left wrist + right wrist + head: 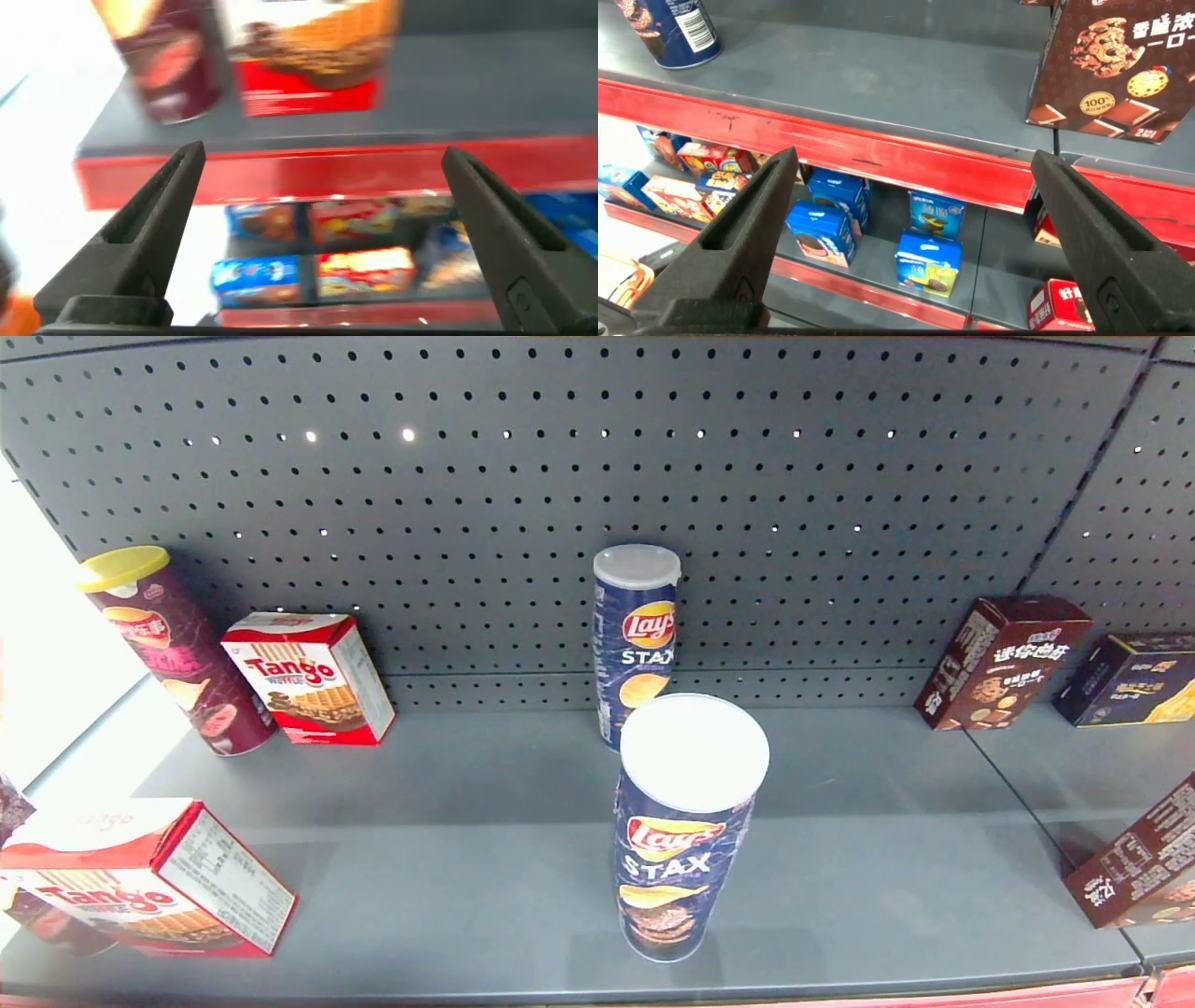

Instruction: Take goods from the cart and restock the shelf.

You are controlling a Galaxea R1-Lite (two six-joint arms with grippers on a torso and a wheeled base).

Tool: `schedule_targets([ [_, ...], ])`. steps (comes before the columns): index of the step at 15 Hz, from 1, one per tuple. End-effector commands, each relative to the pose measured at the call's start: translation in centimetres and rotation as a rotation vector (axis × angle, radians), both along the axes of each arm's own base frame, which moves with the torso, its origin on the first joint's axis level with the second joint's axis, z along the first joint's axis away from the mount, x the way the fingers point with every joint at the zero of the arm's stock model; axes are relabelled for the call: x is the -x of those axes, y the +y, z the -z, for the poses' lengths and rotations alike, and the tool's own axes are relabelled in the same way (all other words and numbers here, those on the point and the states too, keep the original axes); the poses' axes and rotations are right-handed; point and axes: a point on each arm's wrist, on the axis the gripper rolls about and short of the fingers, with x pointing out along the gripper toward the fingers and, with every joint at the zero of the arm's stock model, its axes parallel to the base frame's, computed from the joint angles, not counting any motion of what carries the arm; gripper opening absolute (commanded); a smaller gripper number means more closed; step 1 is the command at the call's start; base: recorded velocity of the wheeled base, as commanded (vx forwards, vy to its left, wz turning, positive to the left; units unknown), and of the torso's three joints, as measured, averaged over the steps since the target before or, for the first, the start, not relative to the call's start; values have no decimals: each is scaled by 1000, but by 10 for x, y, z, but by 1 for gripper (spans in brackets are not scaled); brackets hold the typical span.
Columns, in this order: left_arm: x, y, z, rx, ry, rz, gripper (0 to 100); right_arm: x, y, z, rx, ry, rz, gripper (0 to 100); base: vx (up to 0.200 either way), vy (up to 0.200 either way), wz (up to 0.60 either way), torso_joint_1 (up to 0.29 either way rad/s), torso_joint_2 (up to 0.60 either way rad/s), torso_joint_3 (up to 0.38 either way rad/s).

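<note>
The front blue can is standing upright mid-shelf, just before the rear blue can. A red wafer box and a maroon can are sitting back left, a brown box back right. The left gripper and right gripper are facing the shelf's red edge, jaws gaping wide and empty.

A shop — pegboard-backed shelf stocked with snack boxes.

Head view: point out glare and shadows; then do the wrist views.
Head view: glare whites out the left edge beside the red can; light shows through holes in the back panel; the front can casts a faint shadow. Left wrist view: glare beyond the end of the shelf.
</note>
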Motion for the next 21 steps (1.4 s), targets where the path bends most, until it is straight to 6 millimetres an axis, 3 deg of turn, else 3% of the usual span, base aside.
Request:
schedule_targets([
  [1, 0, 0, 0, -5, 6, 6, 100, 0, 0, 0, 1, 1, 0, 100, 0, 0, 0, 0, 0, 0],
  [7, 0, 0, 0, 1, 7, 1, 100, 0, 0, 0, 9, -3, 14, 100, 0, 0, 0, 0, 0, 0],
  [8, 0, 0, 0, 1, 7, 2, 100, 3, -1, -20, -10, -49, 34, 100, 0, 0, 0, 0, 0, 0],
  [9, 0, 0, 0, -2, 10, 2, 100, -5, 2, -82, -27, -26, 53, 100, 0, 0, 0, 0, 0, 0],
  [10, 0, 0, 0, 1, 7, 1, 100, -25, 9, -112, -40, 71, 32, 100, 0, 0, 0, 0, 0, 0],
  [11, 0, 0, 0, -1, 7, 2, 100, -26, 11, -119, -19, 53, -12, 100, 0, 0, 0, 0, 0, 0],
  [12, 0, 0, 0, -1, 10, 2, 100, -42, 18, -128, 60, 88, -89, 100, 0, 0, 0, 0, 0, 0],
  [16, 0, 0, 0, 15, 9, -5, 100, -114, 58, -176, 112, 177, -226, 100, 0, 0, 0, 0, 0, 0],
  [18, 0, 0, 0, 15, 8, -10, 100, -145, 85, -186, 176, 200, -300, 100, 0, 0, 0, 0, 0, 0],
  [21, 0, 0, 0, 16, 8, -12, 100, -175, 124, -172, 288, 274, -397, 100, 0, 0, 0, 0, 0, 0],
])
